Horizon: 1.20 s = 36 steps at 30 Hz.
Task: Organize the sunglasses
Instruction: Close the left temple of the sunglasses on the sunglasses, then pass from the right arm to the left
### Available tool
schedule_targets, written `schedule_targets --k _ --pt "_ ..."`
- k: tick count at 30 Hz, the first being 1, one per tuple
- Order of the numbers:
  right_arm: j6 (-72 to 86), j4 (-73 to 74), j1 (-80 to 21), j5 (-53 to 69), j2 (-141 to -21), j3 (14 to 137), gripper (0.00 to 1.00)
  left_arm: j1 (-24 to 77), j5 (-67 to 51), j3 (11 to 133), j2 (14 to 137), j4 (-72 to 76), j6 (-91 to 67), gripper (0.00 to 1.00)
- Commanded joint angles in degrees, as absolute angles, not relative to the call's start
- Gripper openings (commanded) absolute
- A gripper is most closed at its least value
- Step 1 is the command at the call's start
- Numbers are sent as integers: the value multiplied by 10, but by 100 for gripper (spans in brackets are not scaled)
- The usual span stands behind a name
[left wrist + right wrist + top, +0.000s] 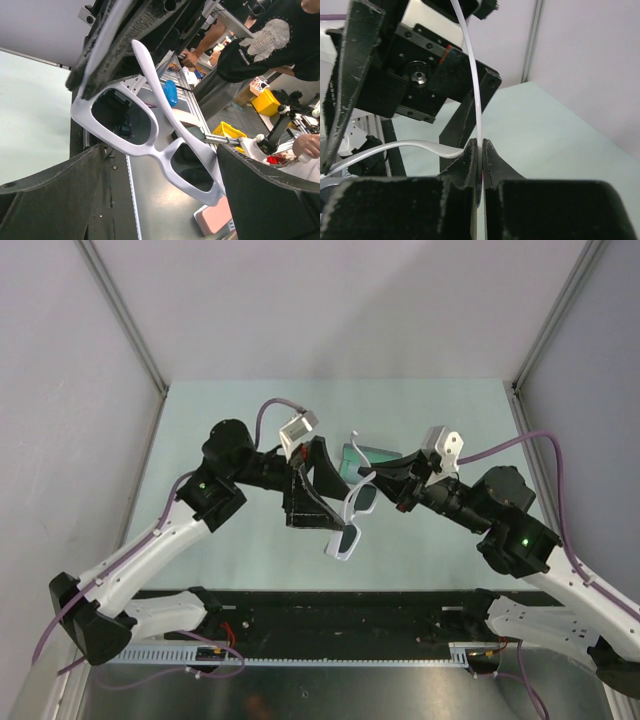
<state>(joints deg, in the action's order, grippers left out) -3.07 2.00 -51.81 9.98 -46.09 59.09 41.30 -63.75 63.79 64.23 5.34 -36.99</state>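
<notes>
The worktop [250,560] is a flat, pale green surface enclosed by grey side and rear walls. One flat grey-green item [383,454] lies near its centre, partly hidden. A black mounting plate [340,615] spans the near edge and carries both arm bases.

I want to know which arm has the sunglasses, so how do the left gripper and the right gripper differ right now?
The left gripper is wide open; the right gripper is shut. The right gripper pinches a thin white arm of the sunglasses; the left gripper's fingers only flank the white frame and grip nothing. Both have black fingers and meet at the sunglasses.
</notes>
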Motion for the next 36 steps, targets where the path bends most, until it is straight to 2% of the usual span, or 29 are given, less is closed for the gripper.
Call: schedule_targets --k 1,6,14,20,27,36 --pt "-30 -25 -522 154 -457 624 2 416 -663 664 650 87 -413 100" --pt "-46 -42 -521 173 -462 626 2 418 -672 675 660 134 -489 100" --pt "-155 -96 -521 149 -487 628 4 423 -651 673 648 152 -626 99" --pt "-198 -113 -522 142 -496 640 6 425 -637 643 636 164 -701 88" --pt "-212 -104 -521 150 -488 642 7 425 -619 622 626 179 -750 69" --pt "-185 -98 -522 156 -482 642 11 432 -605 606 625 214 -785 56"
